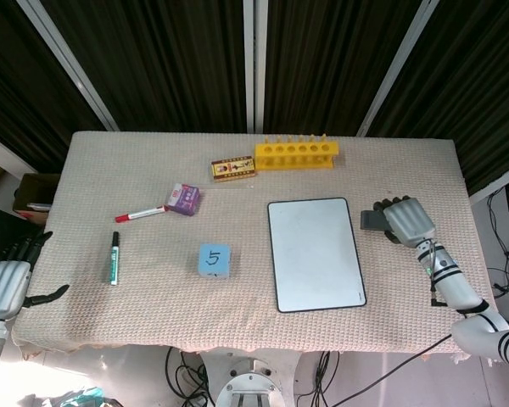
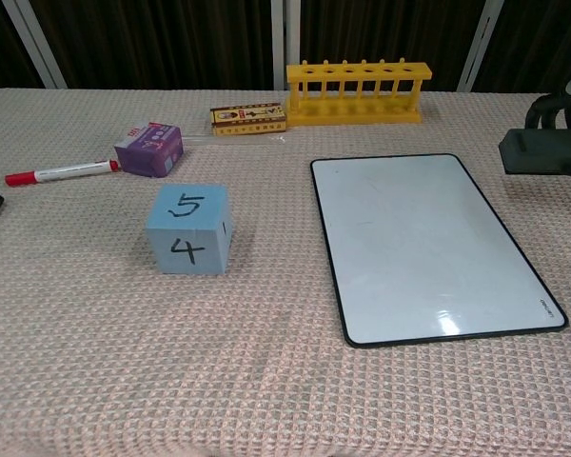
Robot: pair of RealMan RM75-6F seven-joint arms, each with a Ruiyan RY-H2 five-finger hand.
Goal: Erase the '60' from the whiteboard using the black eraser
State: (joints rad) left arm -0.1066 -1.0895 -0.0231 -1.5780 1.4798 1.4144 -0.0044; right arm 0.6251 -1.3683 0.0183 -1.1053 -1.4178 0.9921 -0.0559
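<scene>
Whiteboard [image 1: 315, 253] shows blank, so erasing looks done; right hand [image 1: 405, 222] fingers hold eraser [image 1: 372, 221] beside it, left hand [image 1: 6, 284] fingers spread, empty.

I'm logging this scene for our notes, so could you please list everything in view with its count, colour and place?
Whiteboard: one, white with black rim, table right of centre, wiped clean.
Eraser: one, black, held right of the whiteboard.
Cube: one, blue, table centre.
Test-tube rack: one, yellow, far edge.
Small box: one, yellow-brown, left of rack.
Purple box: one, left of centre.
Red marker: one, beside purple box.
Green marker: one, near left edge.
Right hand: grips eraser.
Left hand: off table's left edge, holds nothing.
</scene>
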